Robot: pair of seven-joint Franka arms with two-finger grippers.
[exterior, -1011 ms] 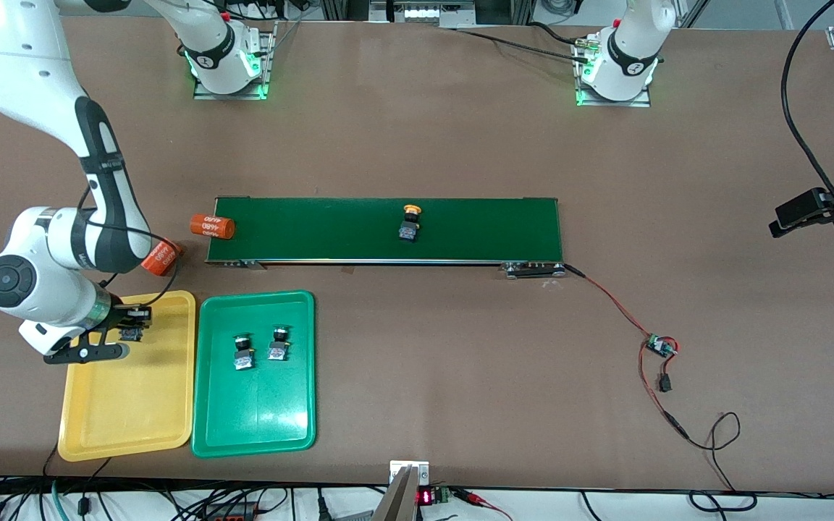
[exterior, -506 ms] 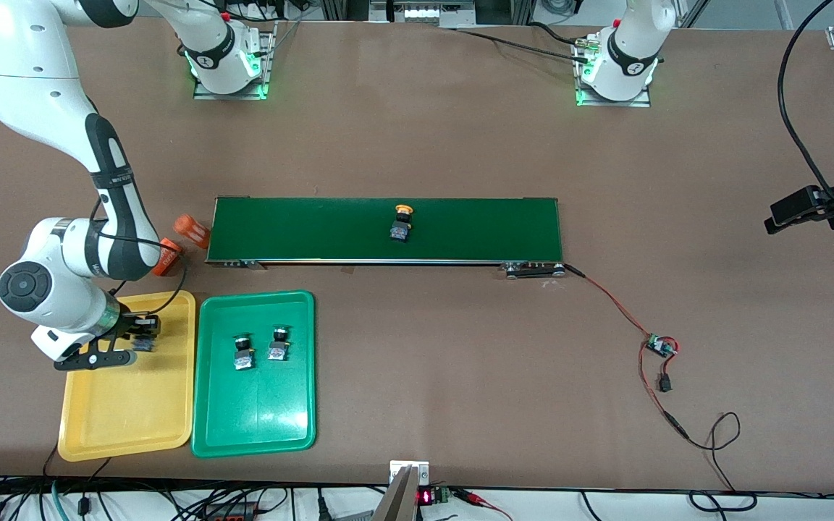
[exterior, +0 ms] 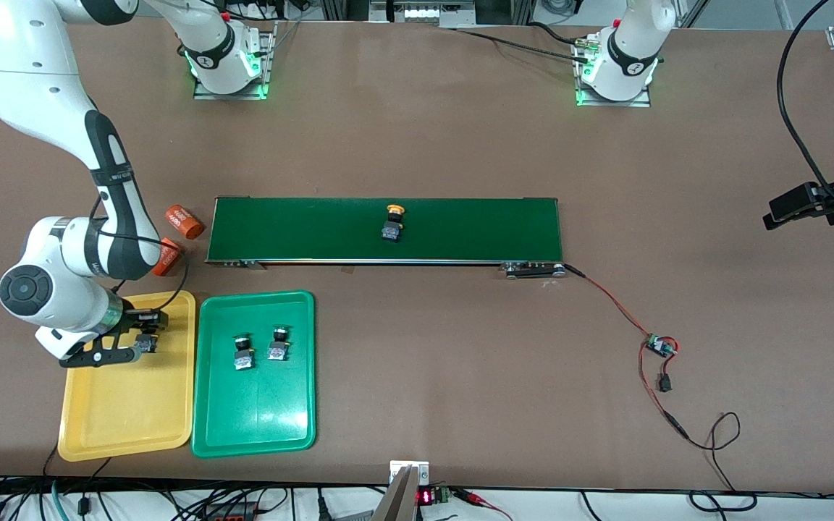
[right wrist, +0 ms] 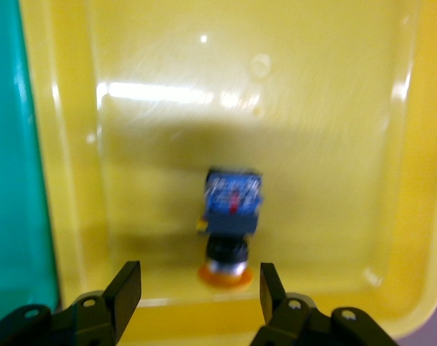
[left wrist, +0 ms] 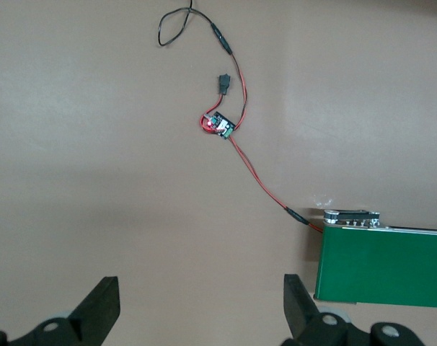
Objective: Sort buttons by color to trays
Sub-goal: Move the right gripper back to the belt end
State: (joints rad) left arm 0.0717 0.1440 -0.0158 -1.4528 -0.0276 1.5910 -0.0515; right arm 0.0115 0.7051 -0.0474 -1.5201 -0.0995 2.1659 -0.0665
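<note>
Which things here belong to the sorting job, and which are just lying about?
Job:
- yellow tray
- green tray
- yellow button in the yellow tray
- yellow button on the belt
- two green buttons
- belt

Lying about:
- two orange cylinders
- small circuit board

Glossy plastic yellow tray [right wrist: 67,144], glossy plastic green tray [exterior: 254,412], matt brown table [exterior: 460,362], matt green conveyor belt [exterior: 475,228]

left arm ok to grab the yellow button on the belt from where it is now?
Probably yes. The yellow button lies alone mid-belt on the conveyor, nothing over it. The left gripper is open over the bare table by the belt's end; the right gripper is over the yellow tray.
</note>
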